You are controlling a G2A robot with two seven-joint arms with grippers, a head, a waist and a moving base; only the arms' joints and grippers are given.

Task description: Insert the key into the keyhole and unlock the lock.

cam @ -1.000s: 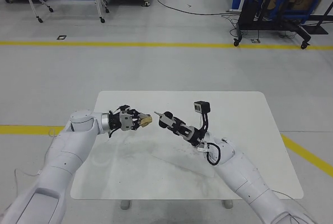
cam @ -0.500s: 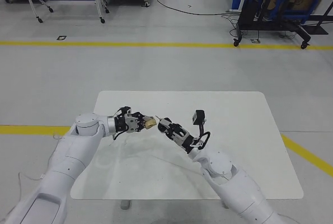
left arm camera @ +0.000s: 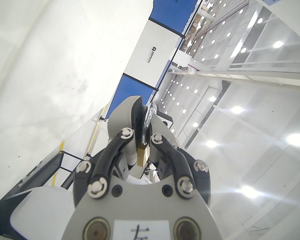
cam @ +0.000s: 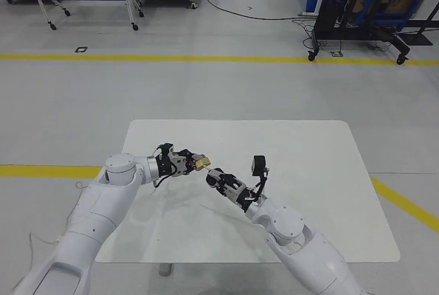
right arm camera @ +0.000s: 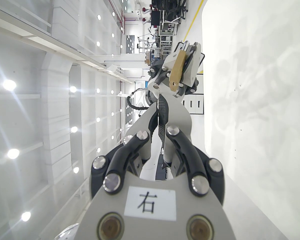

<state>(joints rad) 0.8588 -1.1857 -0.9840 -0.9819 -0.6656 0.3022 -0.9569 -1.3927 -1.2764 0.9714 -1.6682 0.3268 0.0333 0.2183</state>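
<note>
Right now I am holding the lock (cam: 201, 159) up in the air over the desk (cam: 315, 147), my left hand (cam: 192, 160) clamped on its shackle with the brass body outside the fingers. My right hand (cam: 212, 175) is pinching the key (right arm camera: 159, 93), fingers pressed tight together, so that the blade is sticking out ahead of them as a thin, edge-on sliver. What matters is how these two are lining up. The lock is lying straight ahead of my right hand and very near it, with its long axis slanting toward me and the end face carrying the keyhole (right arm camera: 174, 84) turned my way. The key tip is sitting just short of that face and, as far as I can judge, a little to one side of the slot and not yet inside it. The blade and the lock body are not running quite along one line, so I am reckoning on a small sideways shift and a slight tilt before pushing forward. The right hand is the one doing the closing, while the left is only steadying.
</note>
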